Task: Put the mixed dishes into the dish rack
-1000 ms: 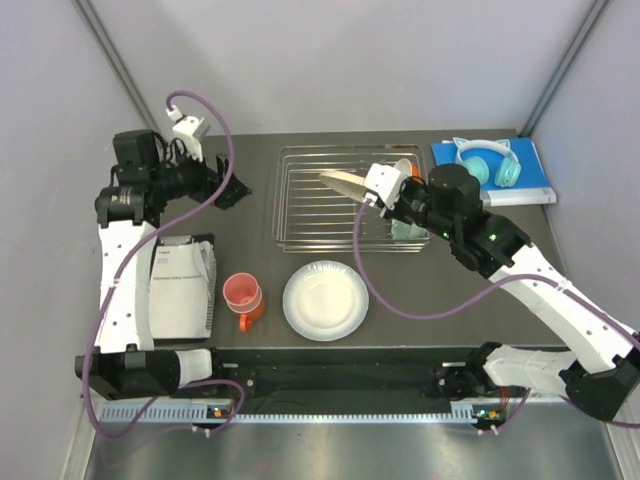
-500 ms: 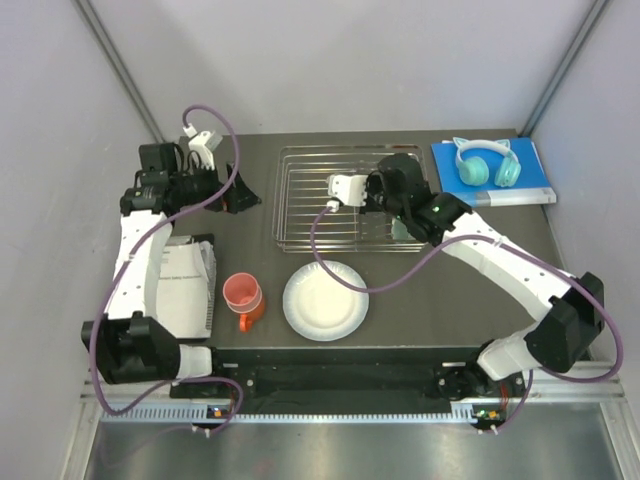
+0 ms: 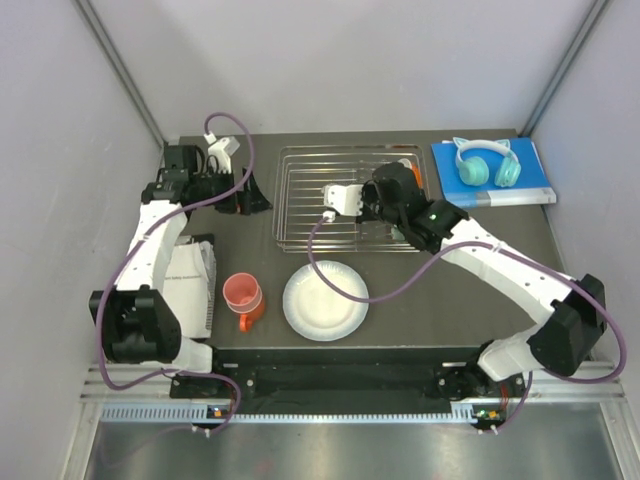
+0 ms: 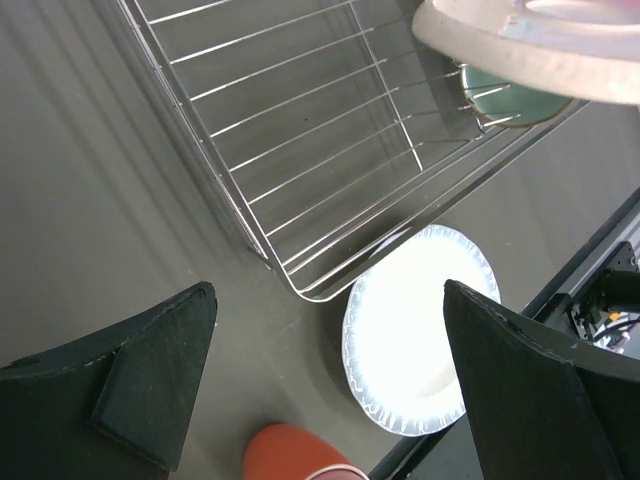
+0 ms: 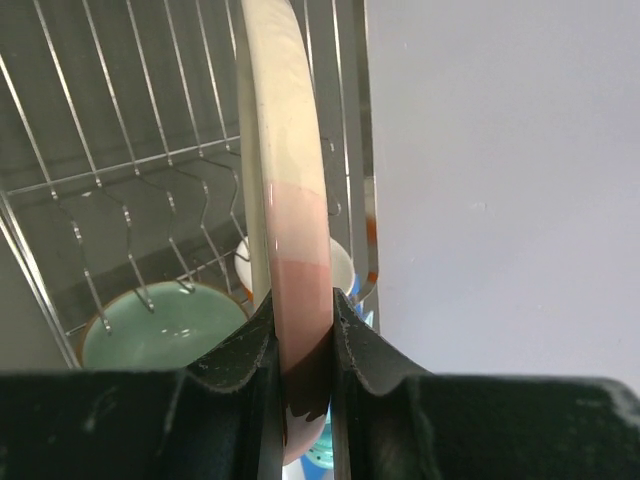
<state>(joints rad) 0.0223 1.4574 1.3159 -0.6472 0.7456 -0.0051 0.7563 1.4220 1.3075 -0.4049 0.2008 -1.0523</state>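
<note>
Right jaws, clenched on the plate (image 5: 285,150), have swung it edgewise over the centre-frame dish rack (image 3: 300,200) for slotting; left jaws released.

Teal headphones (image 3: 473,170) rest on a book (image 3: 530,190) (blue).

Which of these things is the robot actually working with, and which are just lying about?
For the job: dish rack, cream-and-pink plate, white plate, mint-green bowl, orange mug, pink tumbler.
Lying about: teal headphones, blue book, printed paper.
</note>
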